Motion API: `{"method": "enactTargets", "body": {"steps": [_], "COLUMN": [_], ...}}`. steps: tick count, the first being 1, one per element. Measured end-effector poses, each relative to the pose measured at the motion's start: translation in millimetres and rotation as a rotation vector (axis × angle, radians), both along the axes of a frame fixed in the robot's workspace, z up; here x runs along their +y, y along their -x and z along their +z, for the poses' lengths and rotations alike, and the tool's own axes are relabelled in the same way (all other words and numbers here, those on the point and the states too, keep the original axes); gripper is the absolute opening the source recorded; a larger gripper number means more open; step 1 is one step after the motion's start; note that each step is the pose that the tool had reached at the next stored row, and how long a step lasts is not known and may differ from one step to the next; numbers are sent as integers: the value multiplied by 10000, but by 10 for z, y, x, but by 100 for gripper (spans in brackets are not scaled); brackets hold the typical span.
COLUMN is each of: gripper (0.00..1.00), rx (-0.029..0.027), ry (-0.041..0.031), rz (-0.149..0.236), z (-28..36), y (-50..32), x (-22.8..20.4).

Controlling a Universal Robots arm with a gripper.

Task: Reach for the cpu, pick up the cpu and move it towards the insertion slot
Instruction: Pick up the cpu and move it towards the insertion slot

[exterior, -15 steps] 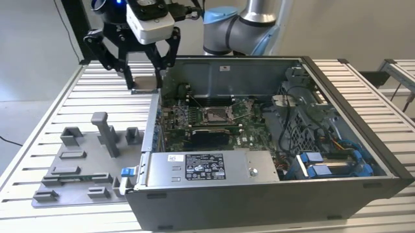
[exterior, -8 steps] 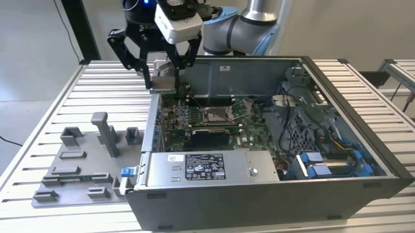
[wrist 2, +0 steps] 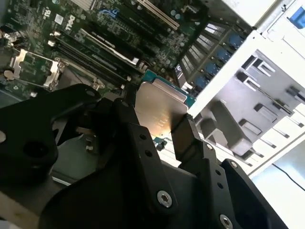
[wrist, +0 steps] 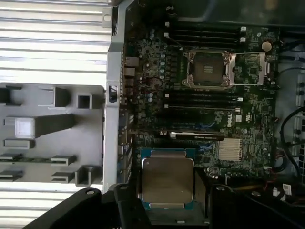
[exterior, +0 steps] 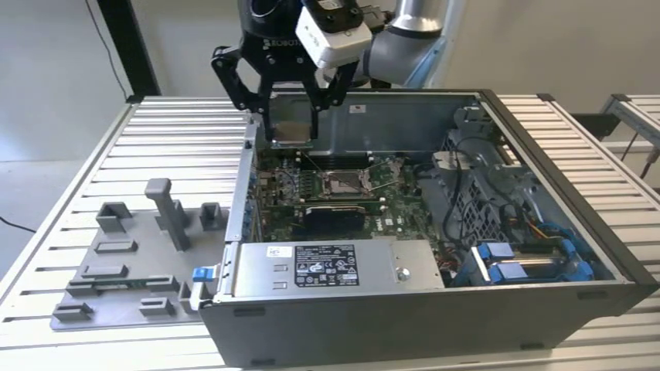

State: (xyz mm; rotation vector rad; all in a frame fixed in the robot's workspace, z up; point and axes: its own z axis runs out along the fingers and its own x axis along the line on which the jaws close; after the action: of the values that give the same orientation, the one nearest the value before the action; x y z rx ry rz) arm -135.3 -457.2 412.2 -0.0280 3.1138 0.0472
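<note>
The claw (exterior: 292,116) is holding the cpu (exterior: 292,133), its black fingers (wrist 2: 183,138) clamped on opposite edges of the chip, which is hanging flat with its silver top facing the wrist cameras. In the exterior view the claw is hovering high over the open case (exterior: 536,201), just inside the wall nearest the fixture (exterior: 134,263). The chip is well clear of the board (exterior: 309,193) below it.

The slot (exterior: 344,182) is lying down and toward the exterior view's right from the claw, near the middle of the board. In the first wrist view the cpu (wrist: 167,180) and the slot (wrist: 208,69) are well apart, with rows of memory sockets running between them. The slot's frame is appearing open there, its dark centre bare and the lid lying beside it. The chip is square, so no long axis is mattering; its edges are sitting roughly parallel to the slot's frame.

The case is resting on a ribbed metal surface (exterior: 154,147), with the grey fixture beside it. Beyond are a pale wall and floor.
</note>
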Motion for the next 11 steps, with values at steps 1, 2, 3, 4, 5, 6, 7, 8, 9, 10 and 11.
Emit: {"method": "enactTargets", "body": {"steps": [1, 2, 3, 4, 5, 6, 7, 8, 9, 10, 11], "gripper": [0, 0, 0, 0, 0, 0, 0, 0, 0, 0, 0], "rx": [0, 0, 0, 0, 0, 0, 0, -1, 0, 0, 0], "ry": [0, -1, 0, 0, 0, 0, 0, -1, -1, 0, 0], "rz": [-1, 1, 1, -1, 0, 1, 0, -1, 0, 1, 0], "z": [0, -1, 0, 0, 0, 0, 0, 0, 0, 0, 0], "y": [-45, -90, -135, -180, -226, -271, -316, -362, -408, -453, -502], "x": [0, 0, 0, 0, 0, 0, 0, 0, 0, 0, 0]}}
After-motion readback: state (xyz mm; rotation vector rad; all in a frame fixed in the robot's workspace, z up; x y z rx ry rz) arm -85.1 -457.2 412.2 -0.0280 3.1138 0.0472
